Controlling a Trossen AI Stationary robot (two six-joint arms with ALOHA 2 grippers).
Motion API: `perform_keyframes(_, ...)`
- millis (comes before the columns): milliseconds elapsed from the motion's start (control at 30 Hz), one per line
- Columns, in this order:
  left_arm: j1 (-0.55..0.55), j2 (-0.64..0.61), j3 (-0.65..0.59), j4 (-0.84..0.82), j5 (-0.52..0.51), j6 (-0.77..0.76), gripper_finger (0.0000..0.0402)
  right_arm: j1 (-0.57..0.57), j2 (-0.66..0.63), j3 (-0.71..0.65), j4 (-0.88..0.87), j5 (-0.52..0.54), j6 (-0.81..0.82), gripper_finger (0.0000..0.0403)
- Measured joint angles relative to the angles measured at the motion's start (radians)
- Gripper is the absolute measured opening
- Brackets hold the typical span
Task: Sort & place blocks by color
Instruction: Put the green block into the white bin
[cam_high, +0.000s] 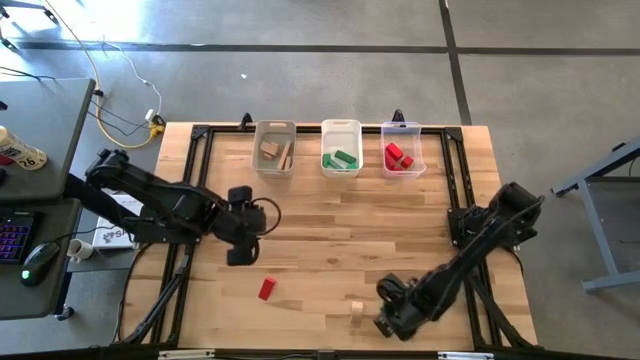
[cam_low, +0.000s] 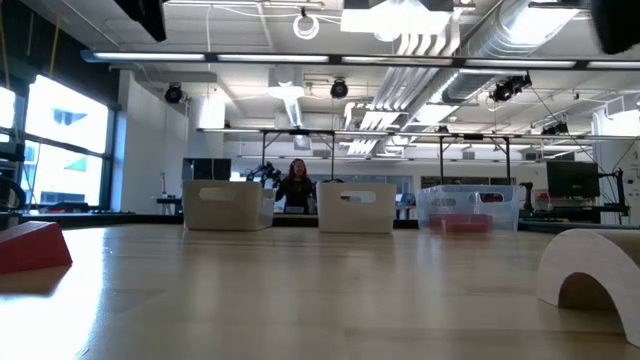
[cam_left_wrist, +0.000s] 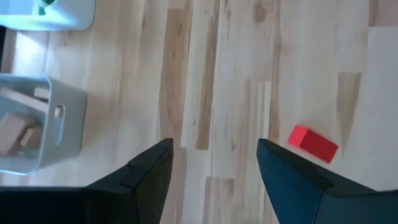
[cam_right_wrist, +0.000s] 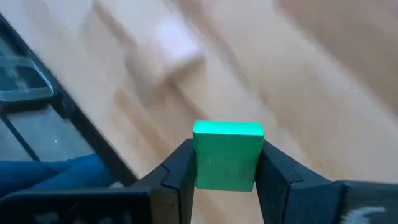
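While the high view hides it, the right tool (cam_right_wrist: 227, 163) pinches a green block (cam_right_wrist: 227, 154); the left tool (cam_left_wrist: 214, 163) is spread.

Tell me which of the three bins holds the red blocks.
The clear bin at the right end of the row; red blocks lie inside. The middle bin holds green, the left bin tan.

The wooden table (cam_high: 330, 240) has a dark frame around its edges. At its far edge three bins stand in a row: the left bin (cam_high: 274, 147) with tan pieces, the middle bin (cam_high: 341, 146) with green ones, the right bin (cam_high: 402, 148) with red ones. Near the front lie a red block (cam_high: 266, 289) and, to its right, a tan arch block (cam_high: 356, 311).
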Motion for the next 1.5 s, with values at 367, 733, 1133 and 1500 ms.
perform_keyframes(367, -0.068, -0.089, -0.205, 0.014, 0.001, -0.279, 0.022, -0.259, -0.002, 0.077, -0.004, -0.005, -0.423, 0.0101)
perform_keyframes(733, -0.113, -0.107, -0.271, 0.039, -0.023, -0.538, 0.022, -0.508, -0.002, 0.211, -0.005, 0.016, -0.807, 0.0101)
perform_keyframes(1133, -0.11, -0.107, -0.325, 0.063, 0.01, -0.915, 0.022, -0.826, -0.003, 0.329, -0.029, 0.043, -1.163, 0.0101)
perform_keyframes(1500, -0.109, -0.087, -0.325, 0.231, 0.027, -1.04, 0.022, -1.074, -0.004, 0.325, -0.058, 0.046, -1.404, 0.0101)
